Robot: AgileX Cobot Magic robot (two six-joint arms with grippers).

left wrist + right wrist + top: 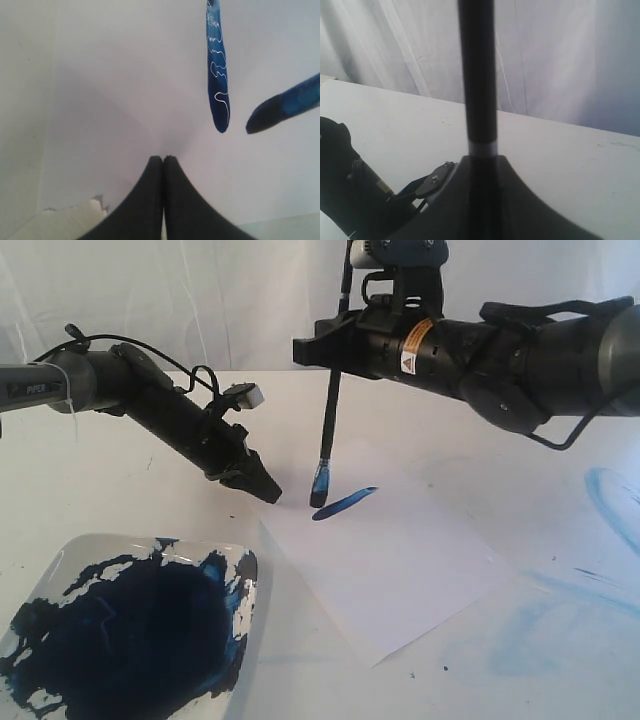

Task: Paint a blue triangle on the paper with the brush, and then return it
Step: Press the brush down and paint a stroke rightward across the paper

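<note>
- Holding the brush [332, 410] upright near the top middle of the frame, our right gripper [335, 350] pinches its black handle tight.
- Its blue tip is just beside one blue stroke [345, 503] at the upper left corner of the paper [400, 570]; we cannot tell if it touches.
- Our left gripper [262, 487] has its fingers pressed together, holding nothing, low by that same corner.
- A tray [250, 575] of dark paint sits at the lower left.

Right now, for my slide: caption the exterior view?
Right gripper's jaws hold the brush upright beside one blue stroke on the paper; left gripper, jaws shut, at the sheet's edge.
</note>
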